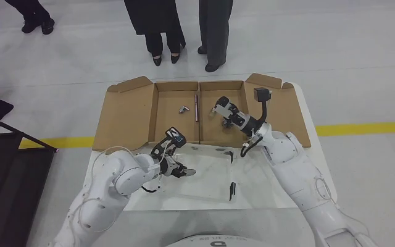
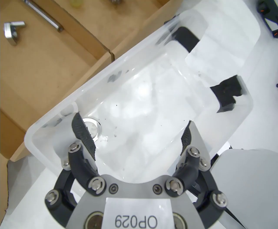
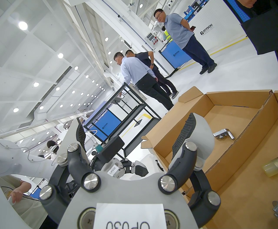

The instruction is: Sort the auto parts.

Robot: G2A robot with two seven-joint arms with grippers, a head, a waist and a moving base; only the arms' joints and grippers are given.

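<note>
Hovering wide open and empty over the bin [image 2: 121,59], the left gripper [image 2: 133,123] has a ring [image 2: 95,128] just beside one finger [image 2: 84,134]. The right gripper [image 3: 134,121] gapes empty above the box [image 3: 239,112].

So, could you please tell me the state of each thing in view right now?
left tool: open, at the bin.
right tool: open, empty.
bin: uncovered, holding a ring.
ring: lying flat, ungripped.
box: flaps open.
rod: lying flat in the box.
bracket: lying in the box, beside the rod.
</note>
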